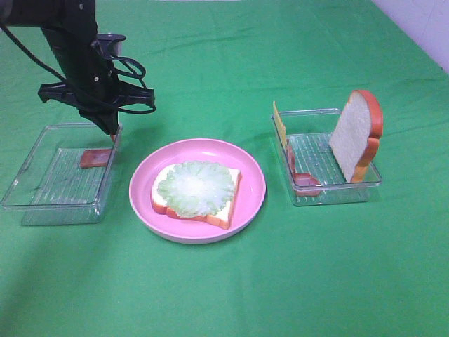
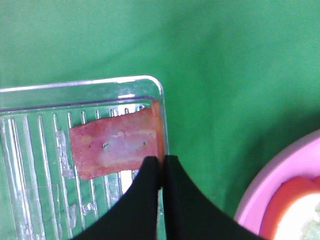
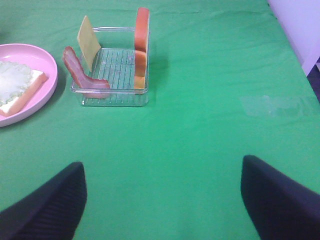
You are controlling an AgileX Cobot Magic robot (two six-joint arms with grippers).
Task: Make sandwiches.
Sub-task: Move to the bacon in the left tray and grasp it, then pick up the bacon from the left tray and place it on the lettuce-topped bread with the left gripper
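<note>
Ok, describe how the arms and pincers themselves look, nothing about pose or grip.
The left arm is black and blocky, with black cables looping off its side. The left pincer has two matte black fingers with curved outer edges narrowing to the tips. The right pincer shows two dark, rounded fingers. No markings show.

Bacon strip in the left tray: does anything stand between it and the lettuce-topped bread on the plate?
Only the tray wall facing the pink plate: the bacon strip, pinched by the shut left gripper, lies against it and must be lifted over. Beyond is just green cloth, then the plate with the lettuce uncovered.
</note>
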